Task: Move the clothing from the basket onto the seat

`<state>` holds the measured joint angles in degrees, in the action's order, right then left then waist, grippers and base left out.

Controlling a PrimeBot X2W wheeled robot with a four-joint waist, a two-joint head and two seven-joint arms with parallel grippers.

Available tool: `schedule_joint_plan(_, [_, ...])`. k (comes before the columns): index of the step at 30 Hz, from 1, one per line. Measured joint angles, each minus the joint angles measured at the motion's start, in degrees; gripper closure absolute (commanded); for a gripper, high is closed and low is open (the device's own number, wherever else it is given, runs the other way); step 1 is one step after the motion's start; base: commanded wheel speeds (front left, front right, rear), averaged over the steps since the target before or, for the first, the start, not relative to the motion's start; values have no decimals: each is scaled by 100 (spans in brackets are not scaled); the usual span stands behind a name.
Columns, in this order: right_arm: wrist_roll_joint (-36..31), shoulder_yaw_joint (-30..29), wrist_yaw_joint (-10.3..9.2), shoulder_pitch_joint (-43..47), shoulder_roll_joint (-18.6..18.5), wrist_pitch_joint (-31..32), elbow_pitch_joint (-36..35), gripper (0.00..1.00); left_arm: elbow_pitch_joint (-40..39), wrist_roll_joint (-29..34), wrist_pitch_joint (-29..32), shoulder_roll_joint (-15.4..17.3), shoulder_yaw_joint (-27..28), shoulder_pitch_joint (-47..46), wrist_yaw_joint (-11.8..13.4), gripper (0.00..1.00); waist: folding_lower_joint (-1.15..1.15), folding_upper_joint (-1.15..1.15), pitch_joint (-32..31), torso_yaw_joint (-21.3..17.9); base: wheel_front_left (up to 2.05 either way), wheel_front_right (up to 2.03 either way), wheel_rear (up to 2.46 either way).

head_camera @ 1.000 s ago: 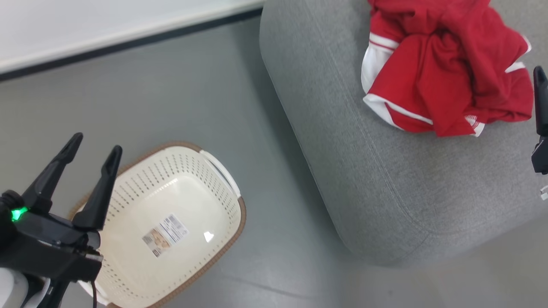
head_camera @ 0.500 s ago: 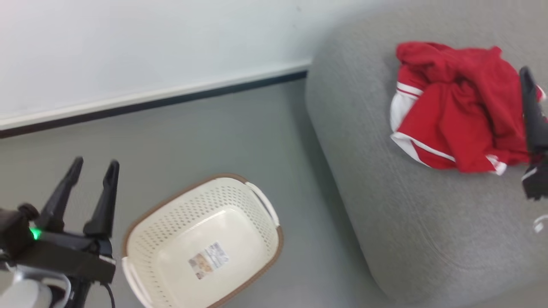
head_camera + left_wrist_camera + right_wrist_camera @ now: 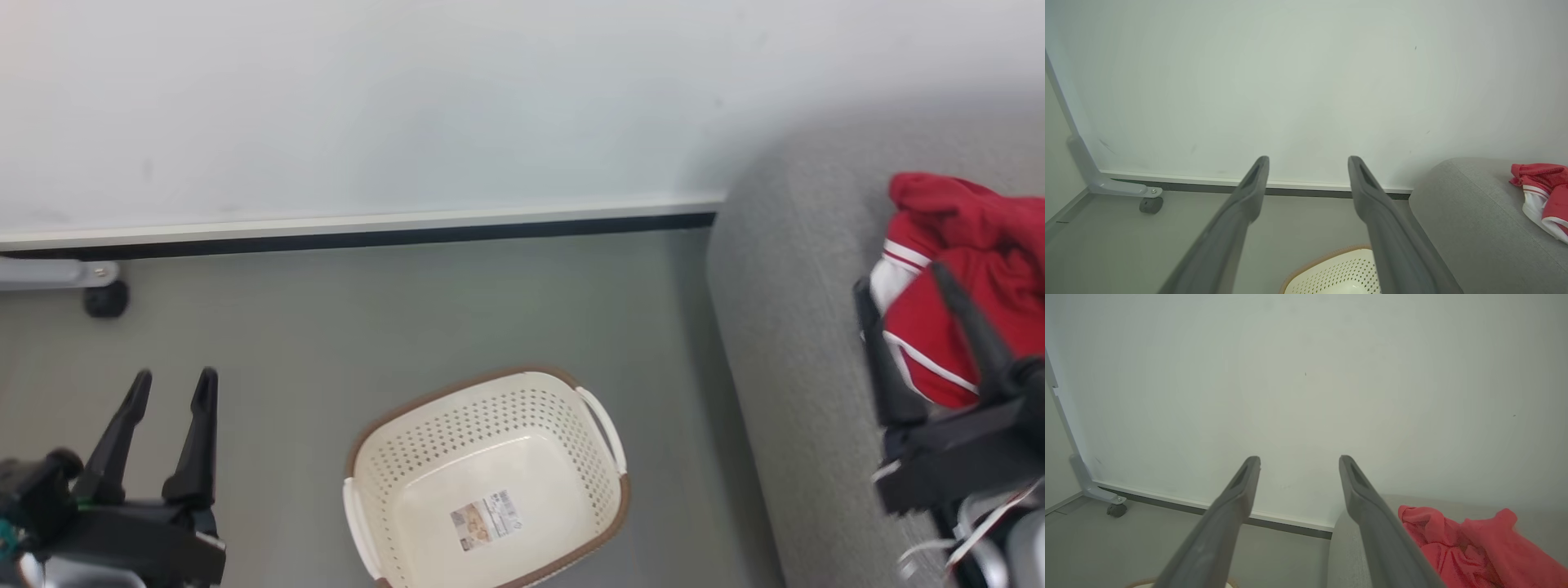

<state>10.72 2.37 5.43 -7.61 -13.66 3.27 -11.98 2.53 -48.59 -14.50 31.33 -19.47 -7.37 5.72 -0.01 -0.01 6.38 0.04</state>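
The red clothing (image 3: 971, 286) with white trim lies crumpled on the grey seat (image 3: 784, 327) at the right of the head view. It also shows as the clothing (image 3: 1541, 192) at the right edge of the left wrist view and the clothing (image 3: 1474, 543) at the lower right of the right wrist view. The cream basket (image 3: 490, 482) stands on the floor with only a barcode sticker inside. My left gripper (image 3: 171, 384) hangs open at the lower left, left of the basket. My right gripper (image 3: 898, 282) is open in front of the clothing, holding nothing.
A white wall with a dark baseboard (image 3: 367, 237) runs behind the basket and seat. A grey frame leg on a black caster (image 3: 106, 298) stands at the far left by the wall. Grey floor (image 3: 408, 318) lies between basket and wall.
The head camera has tilted up and swung left, so wall and caster came into view. My right gripper is still by the clothing and now shows both fingers, open.
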Motion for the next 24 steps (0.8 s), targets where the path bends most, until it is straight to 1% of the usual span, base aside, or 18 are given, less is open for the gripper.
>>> schedule_joint_plan(5, [-55, 259, -144, 432, 328, -253, 145, 0, -15, 214, 0, -74, 209, 392, 42, 0, 0, 0, -160, 270, 0, 0, 0])
schedule_joint_plan(7, [-60, 289, -148, 504, 381, -303, 175, 0, -24, 249, 0, -92, 254, 455, 60, 0, 0, 0, -189, 308, 0, 0, 0])
schedule_joint_plan(12, [-110, 343, -353, 869, 581, -591, 327, 0, -23, 377, 0, -133, 435, 645, 82, 0, 0, 0, -300, 434, 0, 0, 0])
schedule_joint_plan(18, [-230, 387, -497, 1012, 704, -909, 482, 0, -12, 544, 0, -231, 544, 792, 82, 0, 0, 1, -335, 434, 0, 0, 0])
schedule_joint_plan(24, [-331, 453, -547, 1085, 715, -1172, 536, 0, -80, 594, 0, -280, 732, 924, 82, 0, 0, 0, -315, 369, 0, 0, 0])
